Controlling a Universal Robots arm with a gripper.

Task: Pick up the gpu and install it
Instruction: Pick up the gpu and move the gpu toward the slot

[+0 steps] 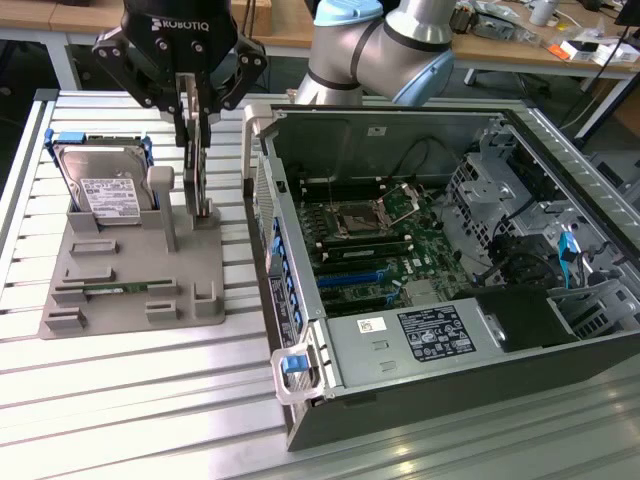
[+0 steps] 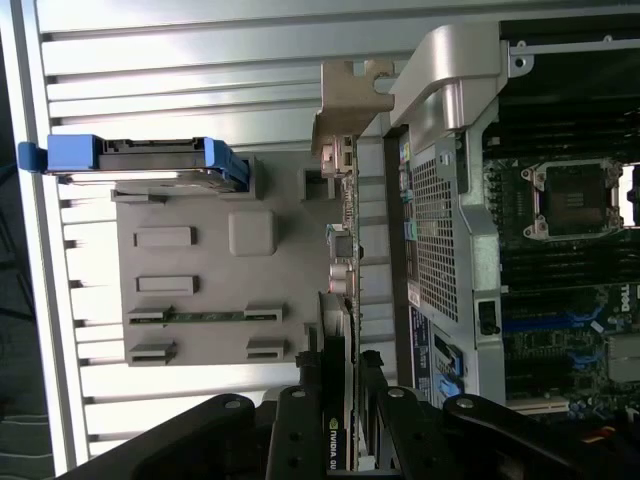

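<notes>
One gripper (image 1: 196, 140) clamps gpu (image 1: 201, 195) over slatted table (image 1: 130, 390).

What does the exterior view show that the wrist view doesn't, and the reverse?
Exterior view: the robot arm and the labelled power supply. Wrist view: the gpu edge-on, with its silver bracket and a green logo. Both: the gripper closed on the gpu held clear of the grey holder, the hard drive, the memory stick, the motherboard.

silver-grey arm (image 1: 400, 50) with light blue joint caps, black jaws marked robotiq in white.
</notes>
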